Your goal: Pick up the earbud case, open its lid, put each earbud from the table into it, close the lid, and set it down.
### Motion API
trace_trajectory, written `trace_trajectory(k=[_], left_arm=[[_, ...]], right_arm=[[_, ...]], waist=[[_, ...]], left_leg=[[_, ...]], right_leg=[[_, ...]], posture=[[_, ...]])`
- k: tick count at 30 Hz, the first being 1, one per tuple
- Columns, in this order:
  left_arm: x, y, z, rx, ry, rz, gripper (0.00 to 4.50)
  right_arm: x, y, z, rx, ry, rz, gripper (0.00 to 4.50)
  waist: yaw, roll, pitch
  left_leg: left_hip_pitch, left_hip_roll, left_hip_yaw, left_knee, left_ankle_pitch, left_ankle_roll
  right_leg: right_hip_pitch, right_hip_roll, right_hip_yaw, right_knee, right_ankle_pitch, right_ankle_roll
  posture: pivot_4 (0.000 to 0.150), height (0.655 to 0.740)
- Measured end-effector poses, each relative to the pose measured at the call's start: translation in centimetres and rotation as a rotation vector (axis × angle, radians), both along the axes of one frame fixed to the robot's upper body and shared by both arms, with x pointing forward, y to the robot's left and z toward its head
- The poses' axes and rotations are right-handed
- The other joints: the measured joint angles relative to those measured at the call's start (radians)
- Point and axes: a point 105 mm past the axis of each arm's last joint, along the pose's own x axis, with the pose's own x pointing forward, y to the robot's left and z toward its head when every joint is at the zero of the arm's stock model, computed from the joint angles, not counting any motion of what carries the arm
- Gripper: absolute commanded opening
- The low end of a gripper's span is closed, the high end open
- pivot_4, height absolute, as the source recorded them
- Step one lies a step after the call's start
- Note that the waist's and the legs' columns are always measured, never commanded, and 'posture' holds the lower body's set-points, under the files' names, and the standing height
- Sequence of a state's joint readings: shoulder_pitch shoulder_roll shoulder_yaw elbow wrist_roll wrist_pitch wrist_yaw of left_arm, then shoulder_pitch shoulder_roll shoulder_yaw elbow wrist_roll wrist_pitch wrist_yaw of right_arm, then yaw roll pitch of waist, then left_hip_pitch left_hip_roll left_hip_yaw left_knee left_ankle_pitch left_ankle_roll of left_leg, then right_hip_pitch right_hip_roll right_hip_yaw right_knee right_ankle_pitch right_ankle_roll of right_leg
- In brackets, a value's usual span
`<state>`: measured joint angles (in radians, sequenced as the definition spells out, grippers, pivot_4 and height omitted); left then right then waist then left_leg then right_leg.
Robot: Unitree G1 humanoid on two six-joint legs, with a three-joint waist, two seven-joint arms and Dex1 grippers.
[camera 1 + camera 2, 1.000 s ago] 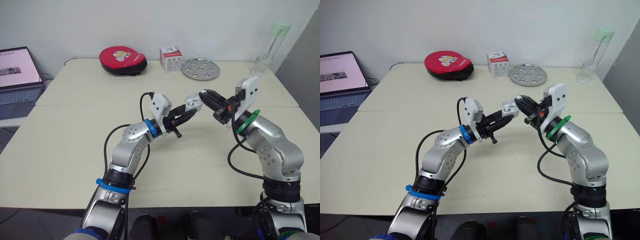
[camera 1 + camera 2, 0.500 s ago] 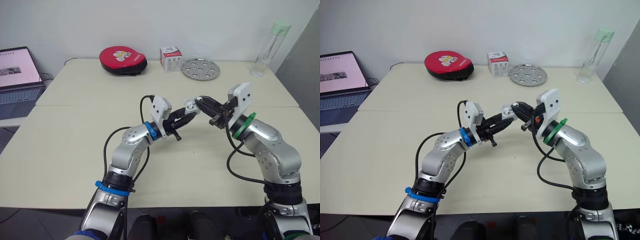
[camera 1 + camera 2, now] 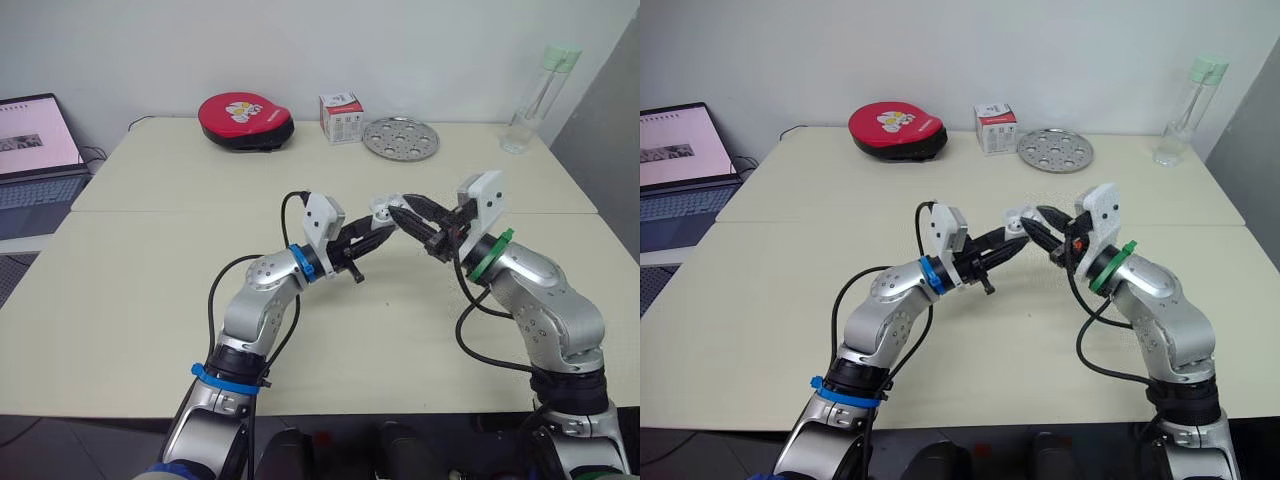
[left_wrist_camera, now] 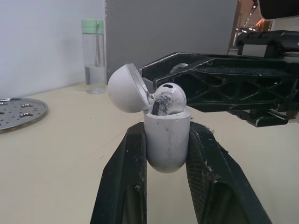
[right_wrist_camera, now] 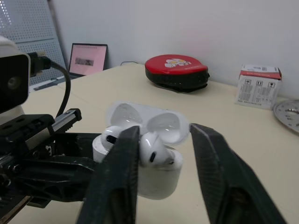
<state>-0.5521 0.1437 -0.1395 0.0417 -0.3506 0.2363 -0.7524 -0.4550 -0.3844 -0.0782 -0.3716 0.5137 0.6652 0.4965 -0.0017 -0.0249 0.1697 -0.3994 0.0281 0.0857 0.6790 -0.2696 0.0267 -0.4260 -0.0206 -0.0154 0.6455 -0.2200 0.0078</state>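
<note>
My left gripper (image 4: 166, 133) is shut on the white earbud case (image 4: 167, 140), held upright above the table's middle with its lid (image 4: 124, 88) swung open. A white earbud (image 4: 169, 97) sticks up out of the case. In the right wrist view that earbud (image 5: 150, 150) sits in the case (image 5: 161, 175) beside a second earbud (image 5: 111, 137). My right gripper (image 5: 162, 131) is open, one finger on each side of one earbud, its left finger close against the earbud. In the left eye view the two grippers meet at the case (image 3: 382, 210).
Along the table's far edge lie a red round pouch (image 3: 245, 118), a small white box (image 3: 341, 117), a perforated metal disc (image 3: 400, 137) and a clear bottle (image 3: 535, 95). A laptop (image 3: 35, 150) sits on a separate desk to the left.
My right gripper has moved down a little at the case's open top. The left gripper has kept the case almost still.
</note>
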Motion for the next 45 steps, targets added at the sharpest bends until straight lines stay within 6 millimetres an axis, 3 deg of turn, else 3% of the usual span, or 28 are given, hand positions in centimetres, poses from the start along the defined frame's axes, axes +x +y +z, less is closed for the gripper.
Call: trace_trajectory(k=[8, 16, 22, 30, 38, 41, 45], left_arm=[[-0.3, -0.1, 0.3, -0.005, -0.014, -0.007, 0.75], [-0.1, 0.5, -0.4, 0.014, -0.001, 0.012, 0.75], [0.8, 2.1, -0.9, 0.042, -0.003, 0.071, 0.75], [0.7, 2.3, -1.1, 0.046, 0.001, 0.078, 0.75], [0.4, 2.9, -2.2, 0.057, 0.028, 0.091, 0.75], [0.4, 2.9, -2.1, 0.057, 0.025, 0.092, 0.75], [0.2, 3.2, -2.3, 0.06, 0.025, 0.102, 0.75]], right_arm=[[-1.8, -1.4, 0.7, 0.009, 0.044, 0.049, 2.05], [-0.9, -4.3, 0.8, 0.066, 0.075, -0.068, 2.05], [-1.1, -7.5, -2.2, -0.063, 0.141, -0.124, 2.05], [-1.8, -9.7, -4.4, -0.251, 0.199, -0.101, 2.05], [-3.5, -13.6, -5.8, -0.532, 0.308, -0.032, 2.05], [-3.8, -14.1, -6.1, -0.548, 0.377, -0.037, 2.05], [-5.4, -14.1, -7.5, -0.444, 0.6, -0.121, 2.05]], waist=[[0.0, 0.0, 0.0], [0.0, 0.0, 0.0], [0.001, -0.001, 0.0], [0.001, -0.001, 0.0], [0.003, -0.002, 0.001], [0.003, -0.002, 0.001], [0.004, -0.002, 0.001]], left_leg=[[0.0, 0.0, 0.0, 0.0, 0.0, 0.0], [0.0, 0.0, 0.0, -0.001, 0.0, 0.0], [0.0, 0.0, 0.0, 0.0, 0.0, 0.0], [0.0, 0.0, 0.0, -0.001, 0.0, 0.0], [0.0, 0.0, 0.0, -0.001, 0.0, 0.0], [0.0, 0.0, 0.0, -0.001, 0.0, 0.0], [-0.001, 0.001, 0.0, -0.001, 0.0, 0.0]], right_leg=[[0.0, 0.0, 0.0, -0.001, -0.001, 0.002], [0.0, 0.0, 0.0, -0.001, -0.002, 0.003], [0.0, 0.0, 0.001, -0.001, -0.002, 0.004], [0.0, 0.0, 0.001, -0.002, -0.002, 0.004], [0.0, 0.0, 0.0, -0.002, -0.002, 0.004], [0.0, 0.0, 0.001, -0.002, -0.002, 0.004], [0.0, 0.0, 0.0, -0.001, -0.003, 0.004]], posture=[[0.15, 0.74], [0.15, 0.74], [0.15, 0.74], [0.15, 0.74], [0.15, 0.74], [0.15, 0.74], [0.15, 0.74]])
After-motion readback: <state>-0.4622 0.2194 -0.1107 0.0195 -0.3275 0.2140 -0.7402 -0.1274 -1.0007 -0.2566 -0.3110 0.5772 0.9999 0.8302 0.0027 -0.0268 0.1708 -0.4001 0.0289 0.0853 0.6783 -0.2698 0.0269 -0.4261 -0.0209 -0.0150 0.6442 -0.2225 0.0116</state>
